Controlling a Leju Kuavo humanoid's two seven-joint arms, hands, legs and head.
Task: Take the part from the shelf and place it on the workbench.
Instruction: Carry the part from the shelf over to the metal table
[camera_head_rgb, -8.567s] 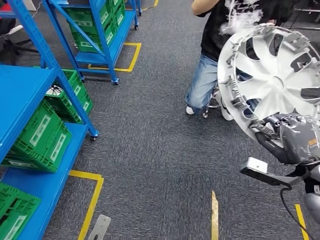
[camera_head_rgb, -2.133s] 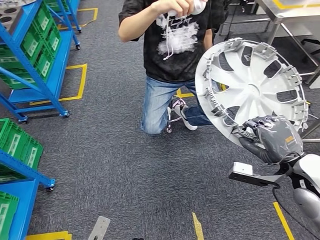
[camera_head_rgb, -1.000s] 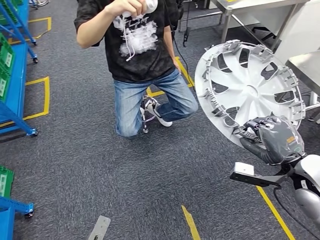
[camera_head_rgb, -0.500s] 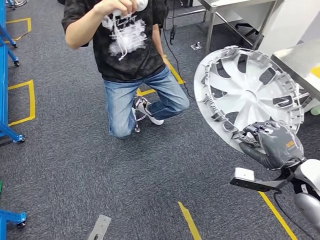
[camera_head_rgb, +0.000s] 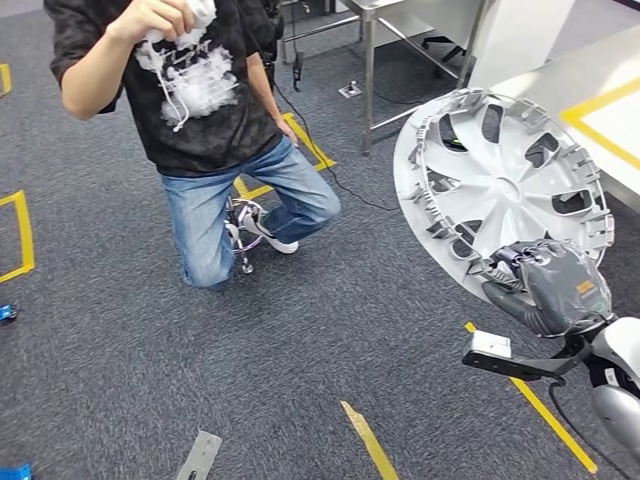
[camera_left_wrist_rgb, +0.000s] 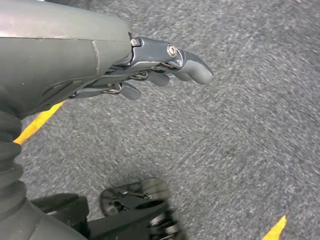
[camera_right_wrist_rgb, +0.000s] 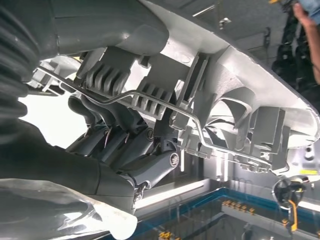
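Note:
The part is a silver-white wheel cover (camera_head_rgb: 504, 190), held up in the air at the right of the head view with its ribbed inner side toward me. My right hand (camera_head_rgb: 549, 285) grips its lower rim; in the right wrist view the fingers (camera_right_wrist_rgb: 124, 145) curl behind the rim clips of the wheel cover (camera_right_wrist_rgb: 226, 100). The workbench (camera_head_rgb: 596, 110), pale with yellow tape lines, lies behind the cover at the far right. My left hand (camera_left_wrist_rgb: 151, 65) hangs over grey carpet, holding nothing, its fingers close together and slightly curled.
A person (camera_head_rgb: 204, 110) in a black shirt and jeans sits on a low wheeled stool at the upper left, holding a white object. A metal table leg (camera_head_rgb: 367, 90) stands at the back. Yellow tape lines (camera_head_rgb: 536, 405) cross the carpet.
The whole view has swung to the right: the blue shelves have left the picture, the person has shifted left, and the workbench has come in at the right. The cover stays in my right hand.

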